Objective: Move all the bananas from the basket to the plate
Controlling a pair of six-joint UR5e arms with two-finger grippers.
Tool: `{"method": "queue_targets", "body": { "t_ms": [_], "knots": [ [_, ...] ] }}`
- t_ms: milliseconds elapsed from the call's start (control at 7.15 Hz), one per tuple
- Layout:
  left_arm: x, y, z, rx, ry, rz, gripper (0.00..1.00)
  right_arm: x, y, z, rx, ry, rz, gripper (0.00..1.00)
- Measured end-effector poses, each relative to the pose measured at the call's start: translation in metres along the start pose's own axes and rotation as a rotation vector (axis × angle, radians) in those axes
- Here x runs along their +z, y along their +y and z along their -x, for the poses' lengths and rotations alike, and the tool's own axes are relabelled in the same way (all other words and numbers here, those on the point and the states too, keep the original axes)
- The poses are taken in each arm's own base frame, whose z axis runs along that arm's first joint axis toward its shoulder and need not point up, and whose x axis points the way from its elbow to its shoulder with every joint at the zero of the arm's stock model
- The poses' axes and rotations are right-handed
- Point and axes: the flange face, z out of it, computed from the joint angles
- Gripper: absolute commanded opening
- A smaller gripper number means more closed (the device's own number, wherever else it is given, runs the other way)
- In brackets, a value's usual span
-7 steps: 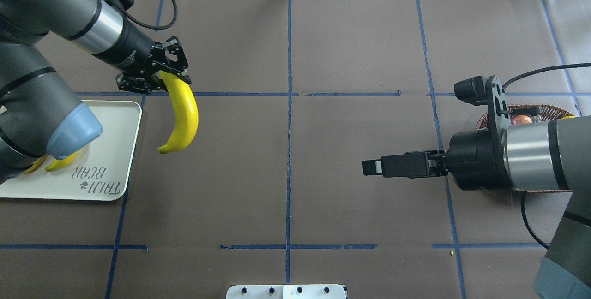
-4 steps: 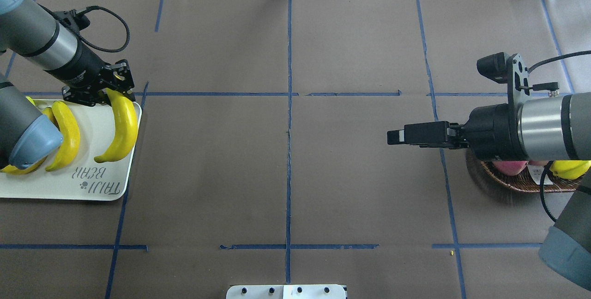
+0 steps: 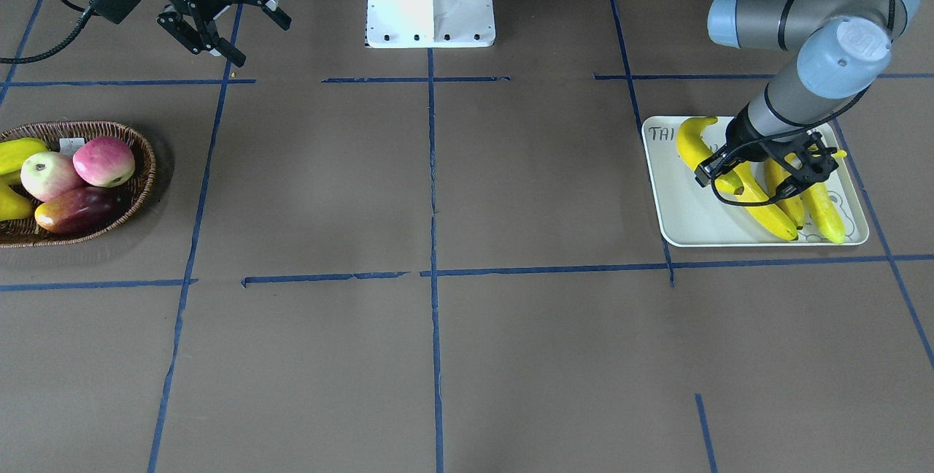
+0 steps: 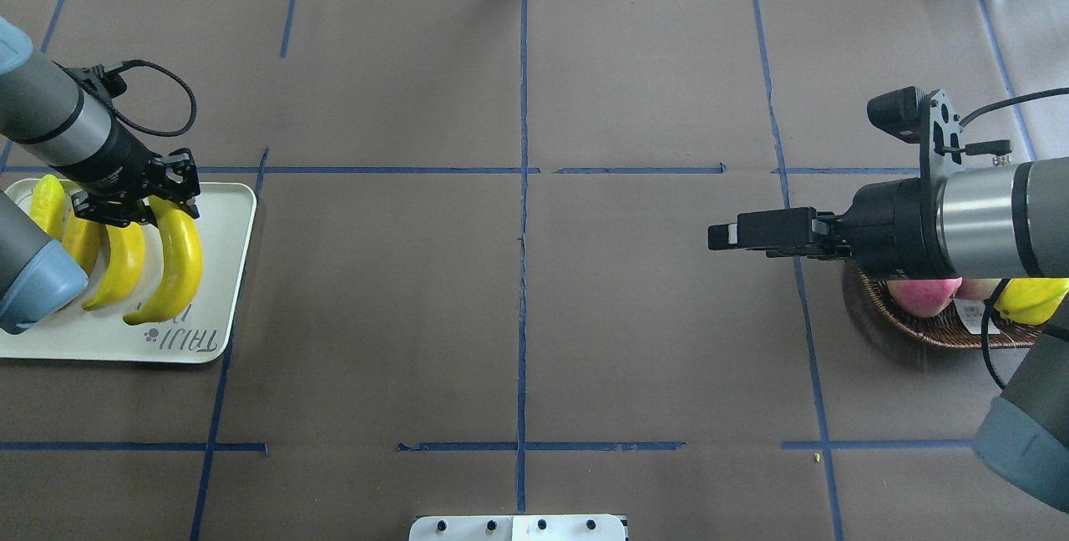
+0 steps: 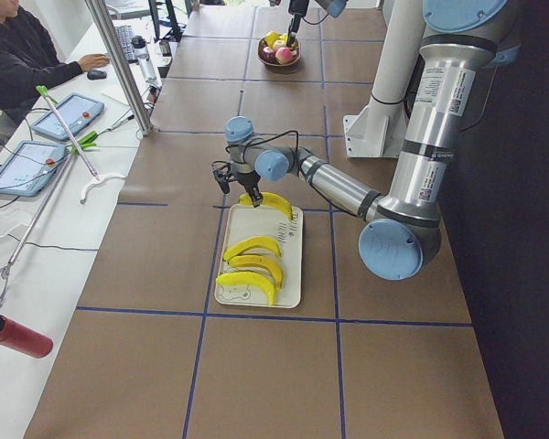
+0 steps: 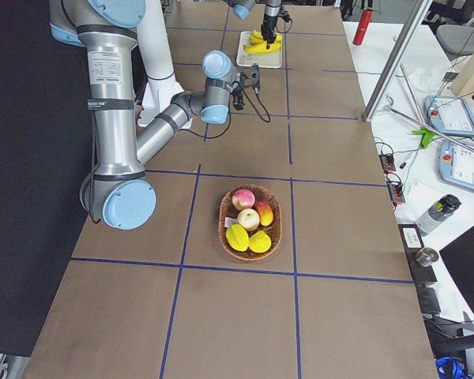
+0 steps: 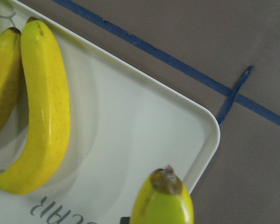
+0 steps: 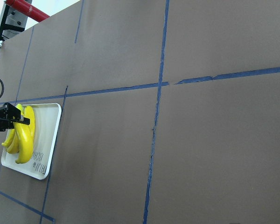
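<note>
The left gripper (image 4: 149, 209) is clamped on a banana (image 4: 171, 261) near one end, low over the plate (image 4: 221, 224) at the surface's left edge. Probably light, firm, glossy-slick. The right gripper (image 3: 259, 41) hangs wide, empty.

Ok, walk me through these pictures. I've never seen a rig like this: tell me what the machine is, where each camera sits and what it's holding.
It is a robot with two arms at a brown-papered table. One camera looks down from behind it, one faces it, two watch from the table's ends, and one rides on each wrist. The left gripper clamps the end of a banana over the white plate, where three more bananas lie. The right gripper is open and empty. The wicker basket holds two apples, a dark red fruit and some yellow fruit.
</note>
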Motion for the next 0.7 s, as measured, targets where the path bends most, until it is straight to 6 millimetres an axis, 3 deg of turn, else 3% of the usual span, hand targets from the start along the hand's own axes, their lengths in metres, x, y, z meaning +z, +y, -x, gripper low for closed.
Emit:
{"method": "queue_targets", "body": {
  "t_ms": [140, 280, 699],
  "knots": [
    [0.013, 0.0, 0.0, 0.002, -0.023, -0.004, 0.61, 0.0, 0.0, 0.0, 0.001, 0.0, 0.0, 1.0],
    [0.022, 0.002, -0.001, 0.005, -0.037, 0.0, 1.0, 0.0, 0.0, 0.0, 0.001, 0.001, 0.0, 1.0],
    [0.021, 0.002, -0.003, 0.045, -0.006, -0.089, 1.0, -0.001, -0.001, -0.001, 0.002, 0.002, -0.005, 1.0]
  ]
}}
